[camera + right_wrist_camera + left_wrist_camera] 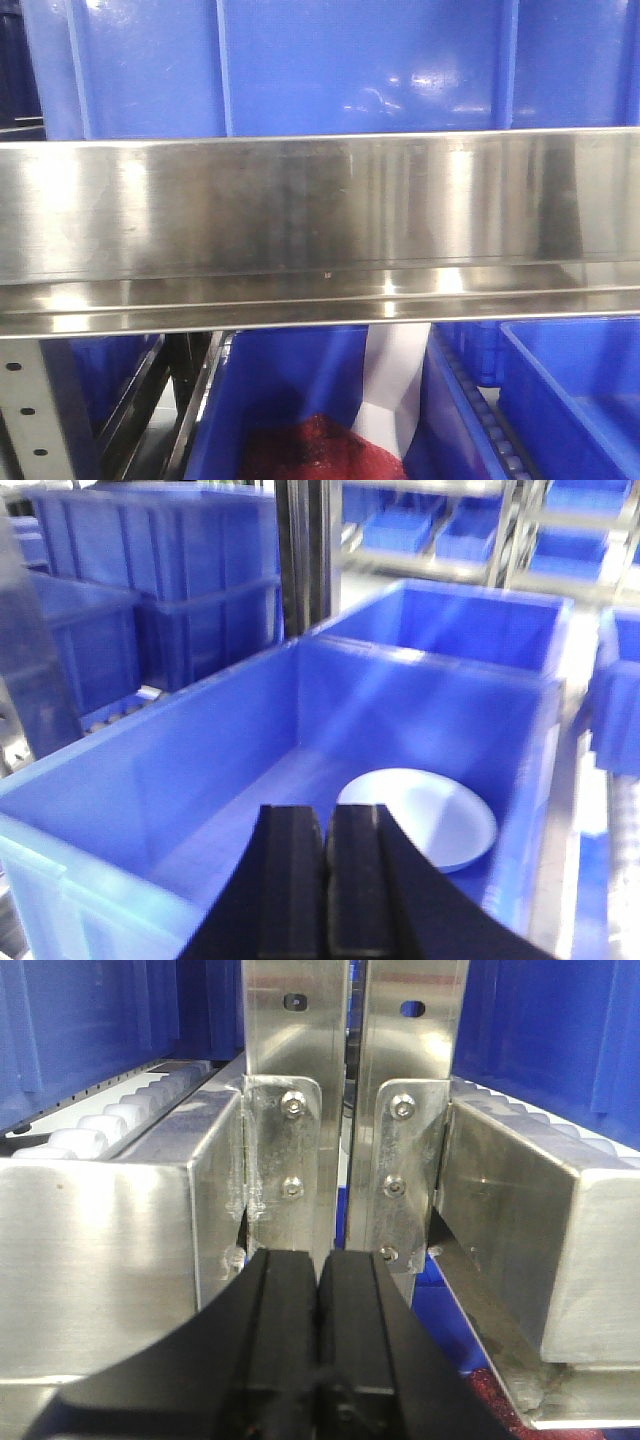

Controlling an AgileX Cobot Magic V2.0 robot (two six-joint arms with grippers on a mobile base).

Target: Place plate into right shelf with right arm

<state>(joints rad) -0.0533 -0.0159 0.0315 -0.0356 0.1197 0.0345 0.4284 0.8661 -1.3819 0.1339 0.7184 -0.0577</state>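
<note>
The plate (420,817) is seen lying flat on the floor of a large blue bin (200,780) in the right wrist view, toward the bin's far right corner. It is held by nothing. The right gripper (326,880) is seen above the bin's near part, clenched with its black fingers (290,880) pressed together (nothing between them). In the left wrist view, the left gripper (318,1340) is likewise clenched and empty, close before two steel uprights (295,1110). The front view is filled by a broad brushed-steel rail (320,225) of the right shelf, with blue bins above and below it.
</note>
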